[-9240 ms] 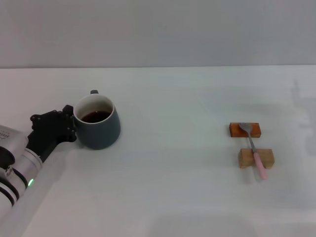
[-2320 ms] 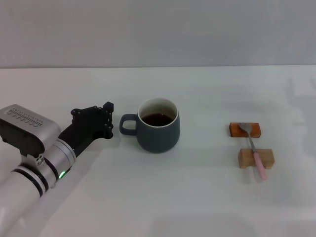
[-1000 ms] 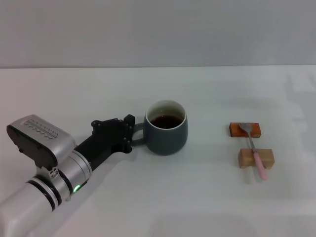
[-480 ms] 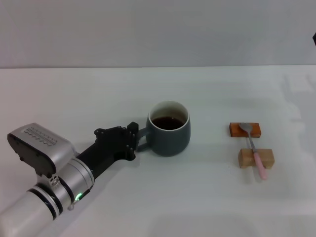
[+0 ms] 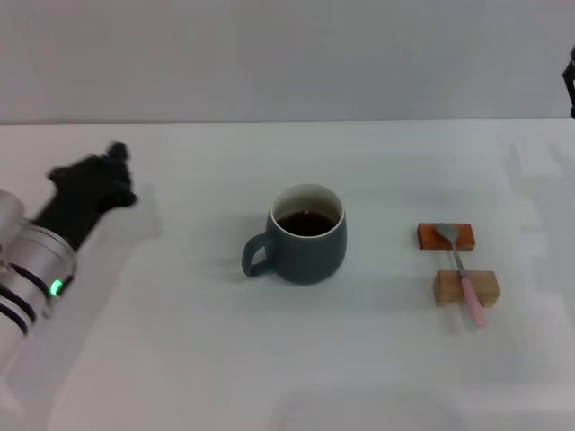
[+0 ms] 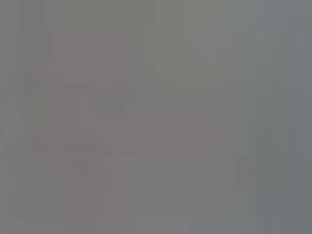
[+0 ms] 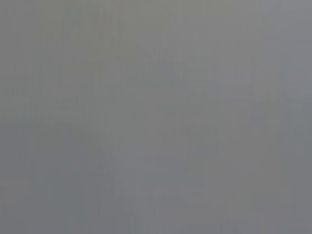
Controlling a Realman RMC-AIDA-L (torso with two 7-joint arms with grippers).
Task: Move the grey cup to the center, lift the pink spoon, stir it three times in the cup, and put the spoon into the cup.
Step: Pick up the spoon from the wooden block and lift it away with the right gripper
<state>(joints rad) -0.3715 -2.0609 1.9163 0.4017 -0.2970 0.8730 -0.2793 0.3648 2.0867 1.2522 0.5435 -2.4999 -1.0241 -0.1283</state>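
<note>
Cup (image 5: 307, 235) upright at frame centre on the tabletop (image 5: 287, 359), handle toward lower left, dark liquid inside. Spoon (image 5: 461, 269) at right of frame, bowl on an orange block (image 5: 446, 236), pink handle across a wooden block (image 5: 466, 287). Left tool (image 5: 99, 184) blurred at left edge, well apart from the cup, holding nothing; opening cannot be told. Right tool (image 5: 570, 81) only a sliver at upper right edge.

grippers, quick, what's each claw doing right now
Left claw: blurred at the table's left, away from the grey cup, holding nothing; open or shut cannot be told.
Right claw: barely in view, cannot tell.
</note>
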